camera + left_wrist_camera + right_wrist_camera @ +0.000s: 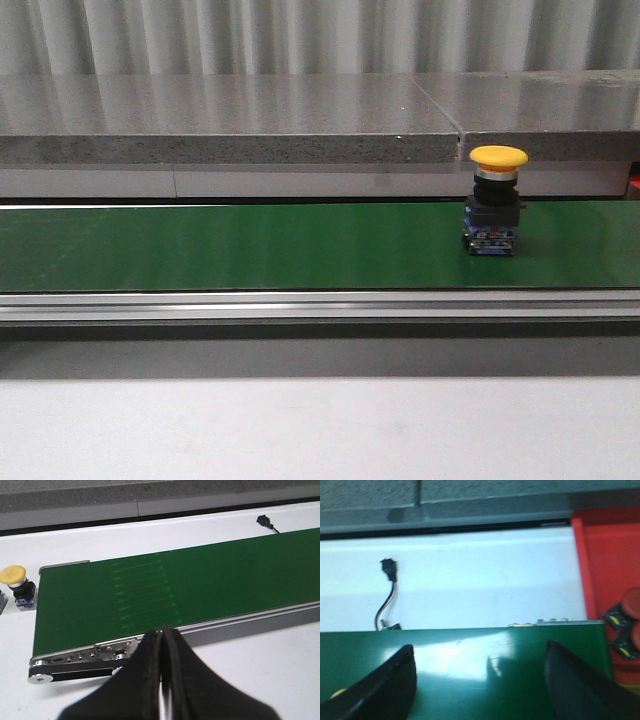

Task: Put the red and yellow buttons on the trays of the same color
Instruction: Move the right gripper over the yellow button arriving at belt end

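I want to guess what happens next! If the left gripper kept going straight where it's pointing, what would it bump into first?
Probably the green conveyor belt: the shut left gripper points at its near metal rail. Nothing else lies ahead, though depth is unclear.

A yellow button stands upright on the green belt.

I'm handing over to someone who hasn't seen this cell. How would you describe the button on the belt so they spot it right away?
Look at the long green conveyor belt running across the front view, with a grey stone ledge behind it. Toward its right end one button stands upright. It has a wide yellow mushroom cap over a black body and blue base, and is the only object on the belt in that view.
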